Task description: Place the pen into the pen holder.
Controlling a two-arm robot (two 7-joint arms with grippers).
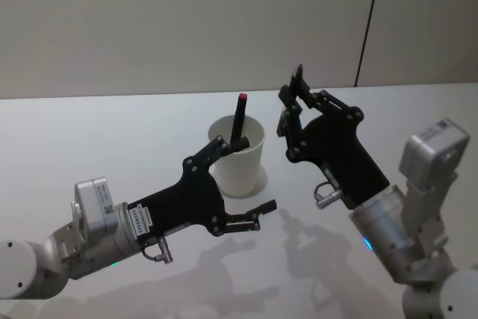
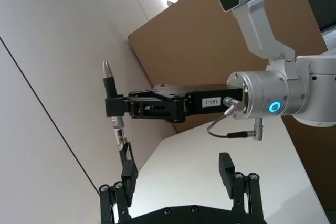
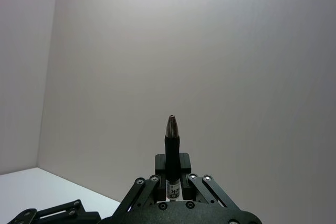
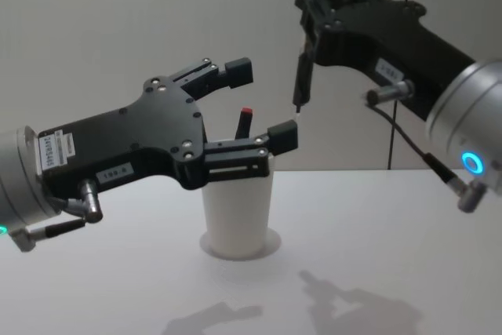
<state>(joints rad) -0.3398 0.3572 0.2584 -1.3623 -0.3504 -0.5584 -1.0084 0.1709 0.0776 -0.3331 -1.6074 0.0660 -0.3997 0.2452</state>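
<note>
The white pen holder (image 1: 237,162) (image 4: 235,213) stands mid-table with a black, red-capped pen (image 1: 240,116) (image 4: 245,121) upright in it. My right gripper (image 1: 296,97) (image 4: 312,17) (image 2: 113,104) (image 3: 172,174) is shut on another dark pen (image 4: 300,76) (image 2: 116,124) (image 3: 172,142), held upright in the air. That pen's lower tip hangs above rim height, just to the right of the holder. My left gripper (image 1: 254,175) (image 4: 261,103) (image 2: 177,161) is open, raised in front of the holder at rim height, with nothing between its fingers.
The white table (image 1: 89,140) (image 4: 376,225) runs up to a plain wall (image 1: 187,20). A brown board (image 2: 210,40) stands behind the right arm in the left wrist view.
</note>
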